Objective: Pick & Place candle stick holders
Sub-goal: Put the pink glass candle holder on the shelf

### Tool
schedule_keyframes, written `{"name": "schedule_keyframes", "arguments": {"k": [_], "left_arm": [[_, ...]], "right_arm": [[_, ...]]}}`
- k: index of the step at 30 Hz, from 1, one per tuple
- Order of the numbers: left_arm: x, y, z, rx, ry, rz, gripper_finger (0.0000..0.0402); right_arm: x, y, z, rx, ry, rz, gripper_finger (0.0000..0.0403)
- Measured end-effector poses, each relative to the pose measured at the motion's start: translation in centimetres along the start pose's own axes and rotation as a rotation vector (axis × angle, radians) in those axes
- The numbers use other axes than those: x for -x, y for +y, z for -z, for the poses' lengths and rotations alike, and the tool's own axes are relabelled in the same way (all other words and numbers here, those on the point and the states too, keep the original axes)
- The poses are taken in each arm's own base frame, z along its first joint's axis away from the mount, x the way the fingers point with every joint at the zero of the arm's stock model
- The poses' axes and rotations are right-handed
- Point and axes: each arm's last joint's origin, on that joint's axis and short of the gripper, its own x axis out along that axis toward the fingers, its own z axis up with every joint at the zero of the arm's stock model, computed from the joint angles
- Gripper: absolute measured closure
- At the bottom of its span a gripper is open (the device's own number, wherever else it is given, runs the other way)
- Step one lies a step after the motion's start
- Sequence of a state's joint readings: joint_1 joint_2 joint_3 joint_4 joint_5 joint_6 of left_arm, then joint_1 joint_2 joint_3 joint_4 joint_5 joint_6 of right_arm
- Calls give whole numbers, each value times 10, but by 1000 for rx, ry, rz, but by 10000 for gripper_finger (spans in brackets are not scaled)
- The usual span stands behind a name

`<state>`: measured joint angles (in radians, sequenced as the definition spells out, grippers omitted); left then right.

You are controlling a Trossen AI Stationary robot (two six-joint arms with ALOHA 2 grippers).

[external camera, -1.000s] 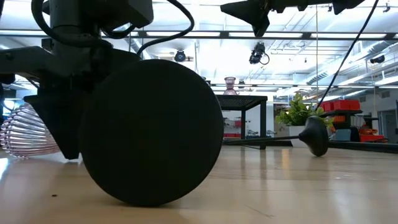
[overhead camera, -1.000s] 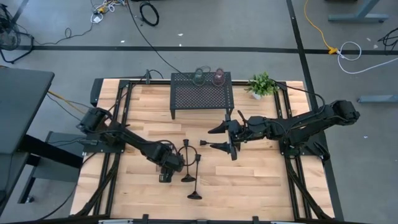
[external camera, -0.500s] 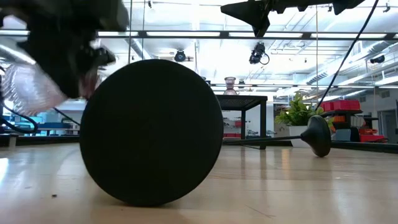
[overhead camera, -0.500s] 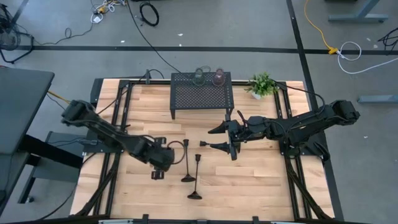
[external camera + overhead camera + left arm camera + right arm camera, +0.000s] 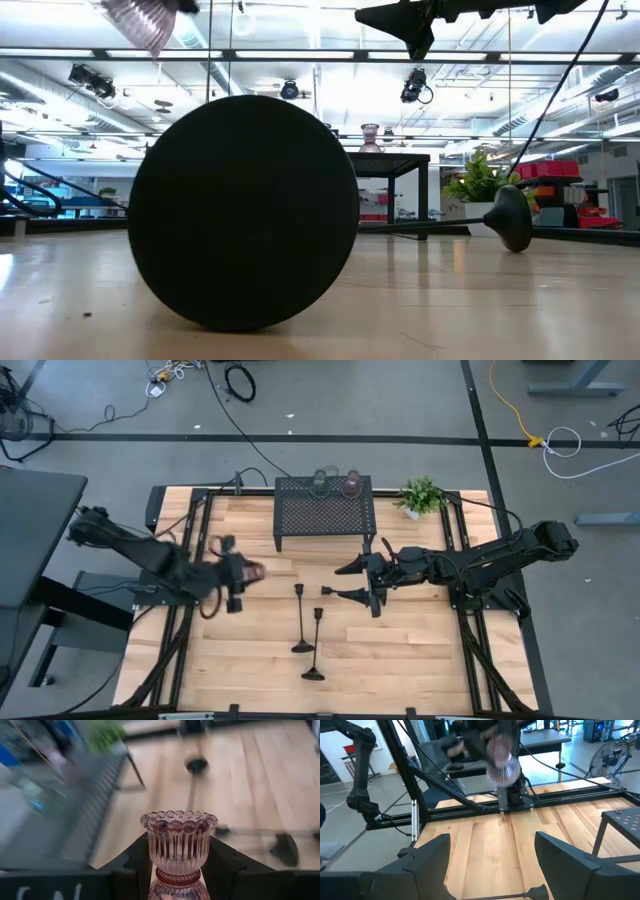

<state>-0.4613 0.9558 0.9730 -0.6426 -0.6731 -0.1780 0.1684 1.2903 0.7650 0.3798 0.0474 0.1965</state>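
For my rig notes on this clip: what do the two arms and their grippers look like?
Both arms are dark, jointed links with black cables along them. The right gripper has two long, tapered black fingers with angular, faceted faces. The left gripper has matching black fingers; pale lettering shows near its base.

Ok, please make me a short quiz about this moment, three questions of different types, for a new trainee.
1. True or false: the left gripper is shut on a pink glass holder.
2. How many glass holders stand on the black mesh rack? A) one B) two C) three
3. Fill in: the right gripper hangs over the table with its jaws ____.

Key: 1 true; 2 B; 3 open
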Motion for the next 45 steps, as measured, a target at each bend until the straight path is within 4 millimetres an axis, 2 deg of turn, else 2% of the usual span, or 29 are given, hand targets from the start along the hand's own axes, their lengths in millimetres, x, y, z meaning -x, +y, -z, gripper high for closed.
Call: {"name": "schedule_keyframes", "arguments": {"k": [4, 9, 13, 17, 21, 29, 34, 45], "left_arm": [[18, 20, -7, -4, -113, -71, 265], [40, 44, -7, 17, -189, -109, 265], [49, 58, 8, 56, -271, -142, 265], [49, 65, 30, 125, -404, -156, 265], [39, 65, 48, 143, -547, -202, 265], [3, 68, 78, 158, -666, -310, 265], [-16, 82, 91, 187, -726, -328, 265], [-59, 124, 105, 248, -648, -262, 265]], "right_arm": [[0, -1, 0, 1, -6, 30, 117], [0, -1, 0, 2, -6, 31, 117], [0, 1, 0, 3, -6, 26, 117], [0, 1, 0, 3, -6, 27, 117], [0, 1, 0, 3, -8, 29, 117], [0, 1, -2, 3, -31, 24, 117], [0, 1, -3, 4, -36, 23, 117], [0, 1, -3, 10, -39, 23, 117]]}}
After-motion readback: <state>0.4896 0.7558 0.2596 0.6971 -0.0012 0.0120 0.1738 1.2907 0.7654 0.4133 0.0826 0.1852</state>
